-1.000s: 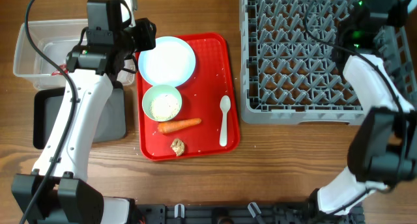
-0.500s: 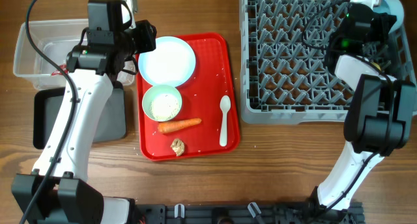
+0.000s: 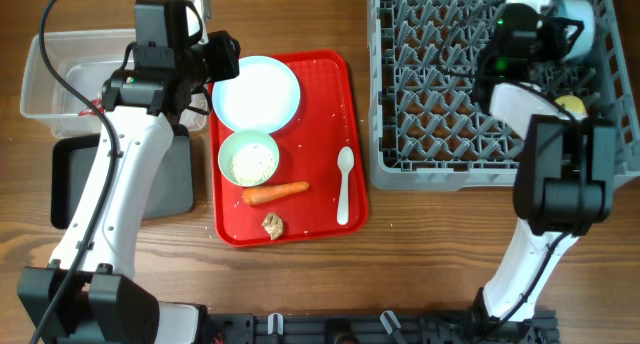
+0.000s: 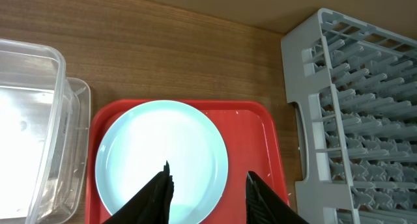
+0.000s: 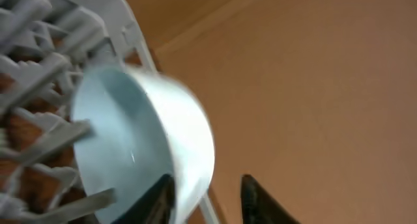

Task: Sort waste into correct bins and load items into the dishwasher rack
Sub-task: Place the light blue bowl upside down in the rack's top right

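The left pincer [image 4: 208, 193] hangs by the far left edge of the pale blue plate [image 4: 161, 152], its two dark fingers [image 4: 158, 193] part open with nothing between them. The plate lies flat at the far end of the red serving tray [image 3: 330, 69] and looks bare.

Below the plate on that tray sits the pale green bowl [image 3: 249, 157] with white rice grains [image 3: 252, 164] in it. The orange carrot [image 3: 275, 192] lies just in front of the bowl, and the small brown food lump [image 3: 272, 224] lies near the tray's front edge. The white plastic spoon [image 3: 344, 184] lies along the tray's right side, bowl end pointing away.

To the left of the tray, the clear tub [image 3: 50, 84] stands on the worktop [image 3: 420, 264], with the black tray [image 3: 75, 179] just in front of it, partly under the left arm.

The grey dishwasher rack [image 3: 450, 94] fills the right far corner. The right pincer [image 3: 558, 34] reaches into its far right corner, where the light blue bowl [image 5: 137, 139] stands on edge among the pegs. In the blurred wrist view this pincer's fingers are apart, and the bowl's rim lies close by one finger; whether they touch cannot be told. The small yellow cup [image 3: 570, 106] sits in the rack near its right wall.
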